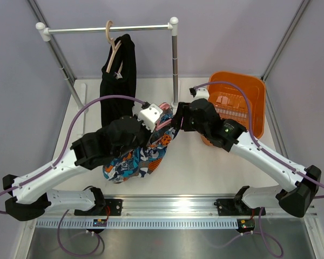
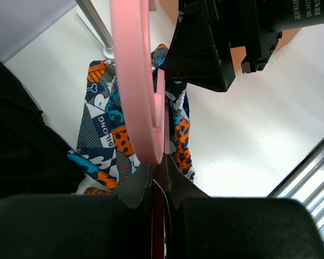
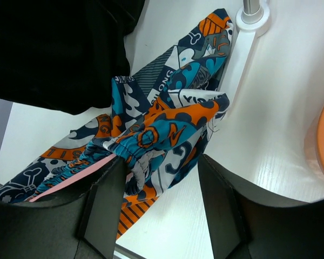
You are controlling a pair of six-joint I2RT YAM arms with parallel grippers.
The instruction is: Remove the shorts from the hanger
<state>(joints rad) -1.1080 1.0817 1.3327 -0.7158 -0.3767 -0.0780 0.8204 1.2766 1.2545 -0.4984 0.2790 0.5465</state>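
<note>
The patterned shorts point(image 1: 135, 159) hang from a pink hanger point(image 2: 135, 81) over the middle of the table. My left gripper point(image 2: 157, 162) is shut on a thin part of that hanger; in the top view my left gripper point(image 1: 162, 120) is partly hidden by the wrist. My right gripper point(image 3: 162, 162) is open, with the gathered waistband of the patterned shorts point(image 3: 167, 129) between its fingers and touching the left finger point(image 3: 105, 199). The pink hanger point(image 3: 70, 181) shows beside that finger. The black shorts point(image 1: 119, 81) hang on a beige hanger point(image 1: 112, 40) on the rack rod.
The white rack's right post point(image 1: 174, 59) stands just behind both grippers, its base point(image 3: 252, 13) close to the shorts. An orange basket point(image 1: 254, 97) sits at the right rear. Grey walls enclose the table on both sides.
</note>
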